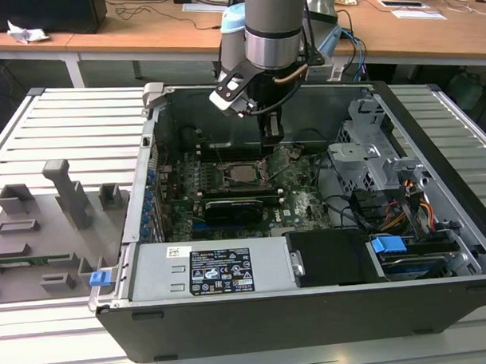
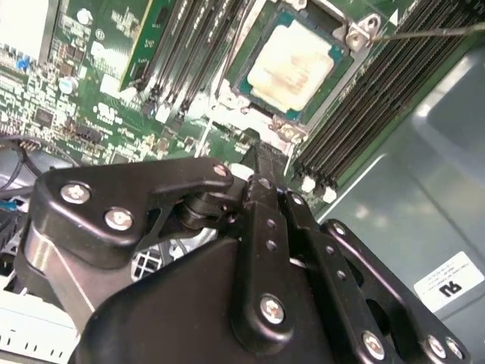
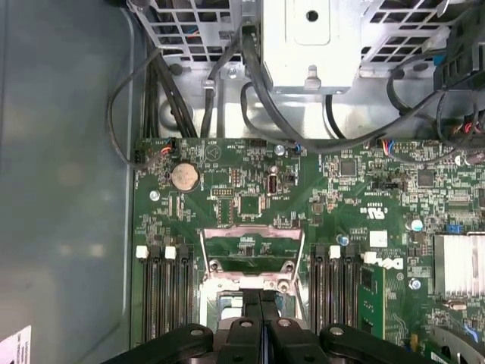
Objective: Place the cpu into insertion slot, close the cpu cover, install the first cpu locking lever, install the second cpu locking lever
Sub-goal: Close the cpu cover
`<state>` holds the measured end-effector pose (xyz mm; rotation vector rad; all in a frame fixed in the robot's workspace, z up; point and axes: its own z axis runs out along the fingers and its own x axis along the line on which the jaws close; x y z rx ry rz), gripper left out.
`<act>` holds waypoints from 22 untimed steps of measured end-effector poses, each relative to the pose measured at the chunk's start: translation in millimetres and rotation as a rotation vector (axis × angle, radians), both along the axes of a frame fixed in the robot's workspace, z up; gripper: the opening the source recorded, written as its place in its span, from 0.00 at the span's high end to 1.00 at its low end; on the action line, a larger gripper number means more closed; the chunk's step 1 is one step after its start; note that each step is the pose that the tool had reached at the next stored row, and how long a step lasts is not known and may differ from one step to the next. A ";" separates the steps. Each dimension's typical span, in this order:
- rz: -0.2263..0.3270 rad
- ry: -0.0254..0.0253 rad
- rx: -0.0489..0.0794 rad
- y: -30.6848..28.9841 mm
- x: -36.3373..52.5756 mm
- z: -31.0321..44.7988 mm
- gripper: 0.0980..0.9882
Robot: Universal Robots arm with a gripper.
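- The cpu (image 2: 294,64) lies flat inside the insertion slot (image 2: 244,76); placing looks done.
- The cpu cover (image 3: 251,233) stands raised at the slot's edge.
- The gripper (image 2: 265,155) is just beside the slot, its fingers (image 3: 254,311) pressed together and holding nothing.
- I judge that closing the cover is the step in hand; it needs a gentle push toward the slot.

A pale grey slatted table (image 1: 57,124) fills the foreground. Behind it runs a row of light wooden desks (image 1: 142,34) on white legs, with a crumpled paper (image 1: 24,32), a dark box (image 1: 45,13) and loose sheets (image 1: 417,12). The light is even and soft.
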<state>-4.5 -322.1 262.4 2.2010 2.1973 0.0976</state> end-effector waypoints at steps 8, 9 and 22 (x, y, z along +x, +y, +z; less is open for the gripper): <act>0.000 0.0055 0.000 0.2 20.8 1.1 0.99; 0.000 0.0056 0.000 0.3 22.0 1.1 0.99; 0.005 0.0065 0.000 0.5 28.9 1.2 0.99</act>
